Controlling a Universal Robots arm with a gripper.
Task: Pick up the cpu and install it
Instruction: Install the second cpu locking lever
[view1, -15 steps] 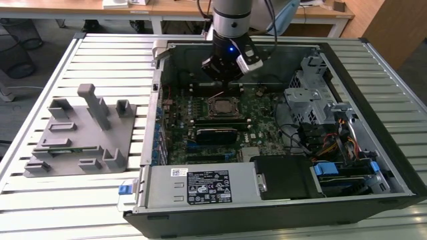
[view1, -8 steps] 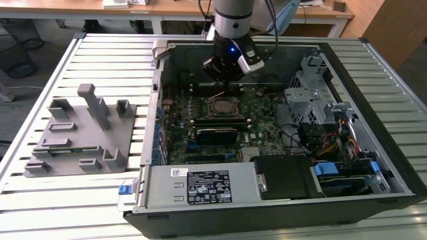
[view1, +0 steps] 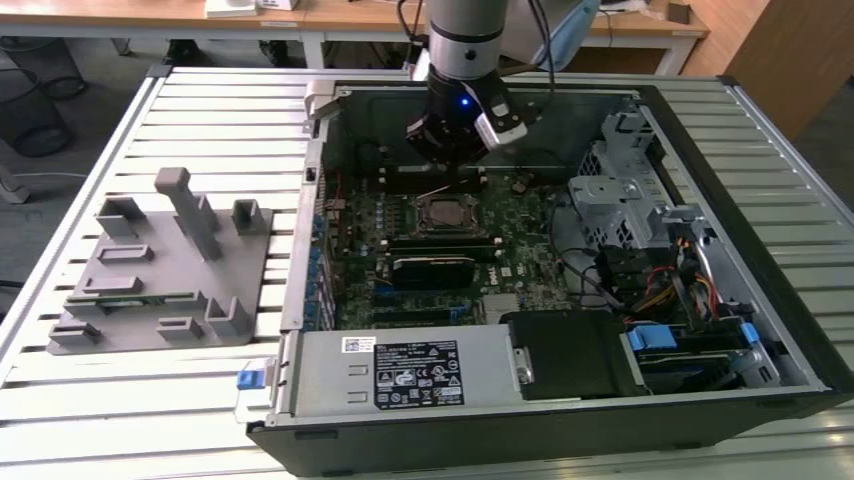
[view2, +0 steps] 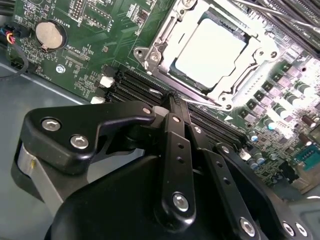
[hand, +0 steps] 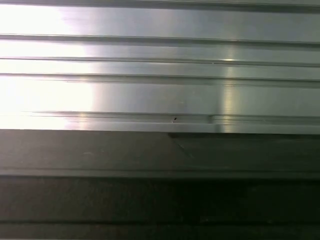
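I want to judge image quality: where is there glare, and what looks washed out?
In the second wrist view, the shiny silver square cpu in its socket is washed out nearly white. In the first wrist view, the ribbed silver metal table glares brightly. In the exterior view, light is even on the black computer case.

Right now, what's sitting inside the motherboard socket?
In the second wrist view, the cpu lies flat inside the socket, silver top up, the metal frame around its edges. The gripper is beside it, holding nothing. The socket contacts beneath the chip are covered.
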